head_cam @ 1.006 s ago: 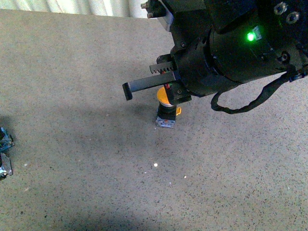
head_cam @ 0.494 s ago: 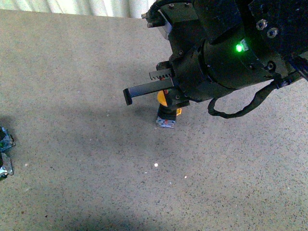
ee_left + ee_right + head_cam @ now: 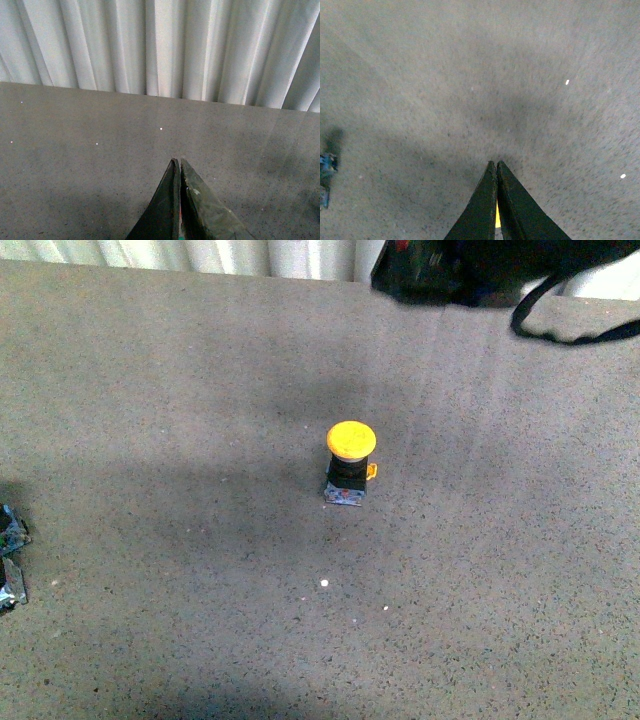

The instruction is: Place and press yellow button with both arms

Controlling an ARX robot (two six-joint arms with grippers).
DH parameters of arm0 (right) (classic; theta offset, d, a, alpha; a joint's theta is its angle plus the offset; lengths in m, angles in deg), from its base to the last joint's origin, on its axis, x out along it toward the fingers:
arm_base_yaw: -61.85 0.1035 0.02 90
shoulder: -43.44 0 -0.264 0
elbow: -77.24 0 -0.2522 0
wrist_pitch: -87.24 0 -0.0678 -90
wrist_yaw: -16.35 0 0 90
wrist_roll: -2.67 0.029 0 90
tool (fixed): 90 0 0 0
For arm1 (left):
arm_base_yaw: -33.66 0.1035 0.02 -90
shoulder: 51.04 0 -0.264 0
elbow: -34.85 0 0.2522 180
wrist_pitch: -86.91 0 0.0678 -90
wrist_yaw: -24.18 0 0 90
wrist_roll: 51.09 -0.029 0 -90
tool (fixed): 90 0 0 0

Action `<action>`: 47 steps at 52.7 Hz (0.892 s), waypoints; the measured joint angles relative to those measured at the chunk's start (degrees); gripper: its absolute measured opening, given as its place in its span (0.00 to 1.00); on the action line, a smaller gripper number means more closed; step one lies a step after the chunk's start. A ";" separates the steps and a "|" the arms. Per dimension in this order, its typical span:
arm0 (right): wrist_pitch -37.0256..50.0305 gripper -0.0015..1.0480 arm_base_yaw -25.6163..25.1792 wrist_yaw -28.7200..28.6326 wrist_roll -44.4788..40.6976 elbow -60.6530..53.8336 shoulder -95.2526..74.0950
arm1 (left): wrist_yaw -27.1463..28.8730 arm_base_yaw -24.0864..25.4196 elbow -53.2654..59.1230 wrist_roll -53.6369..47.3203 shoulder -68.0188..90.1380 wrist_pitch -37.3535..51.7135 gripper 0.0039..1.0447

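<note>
Yellow button point(image 3: 350, 456) standing alone, left pincer point(image 3: 179, 162) clenched, right pincer point(image 3: 497, 164) clenched, neither touching it

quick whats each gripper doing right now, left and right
left gripper: closed, holding nothing
right gripper: closed, holding nothing; the button stands free, clear of both

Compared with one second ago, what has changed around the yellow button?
The right arm, which hung low over the yellow button and partly covered its cap, has pulled away to the top edge of the front view. The button stands upright on the same spot, with nothing touching it.
</note>
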 joint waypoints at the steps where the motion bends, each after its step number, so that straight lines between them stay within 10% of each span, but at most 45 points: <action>1: 0.17 0.06 -0.11 -0.07 0.02 -0.42 1.40 | 0.00 0.00 0.00 0.00 0.00 0.02 0.01; 9: 1.25 0.33 -0.81 0.11 -1.11 -4.39 9.84 | 0.00 0.00 0.00 0.00 0.00 0.00 0.01; 14: 28.37 0.15 -1.27 16.35 -8.07 -16.06 11.02 | -0.02 0.00 0.00 0.00 0.00 0.00 0.01; 18: 39.52 0.02 -4.31 16.06 -10.54 -24.68 14.75 | 0.07 0.00 0.00 0.00 0.00 0.00 0.01; 47: 38.91 0.01 -15.45 5.27 -11.89 -45.24 36.89 | 0.00 0.00 0.00 0.00 0.00 0.02 0.01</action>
